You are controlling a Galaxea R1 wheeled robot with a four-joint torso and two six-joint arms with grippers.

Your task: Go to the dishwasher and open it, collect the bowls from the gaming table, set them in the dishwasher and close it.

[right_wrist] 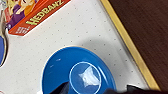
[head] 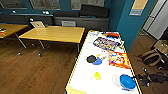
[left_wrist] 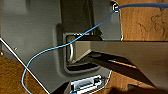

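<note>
Speckled white gaming table (right_wrist: 82,27), yellow-edged, bears a round glossy blue bowl (right_wrist: 77,72)

A dark wooden floor (head: 30,70) runs across the room. On it stands a long wooden table (head: 53,33) on thin metal legs, and a second wooden table (head: 10,28) stands just beside it, toward the room's edge. Behind the long table the teal wall (head: 125,22) carries framed pictures (head: 45,3) up high, with a low grey cabinet (head: 82,22) along its foot. A dark cushion (head: 93,11) lies on the cabinet. Bags (head: 152,58) sit on the floor, well apart from the long table.
</note>
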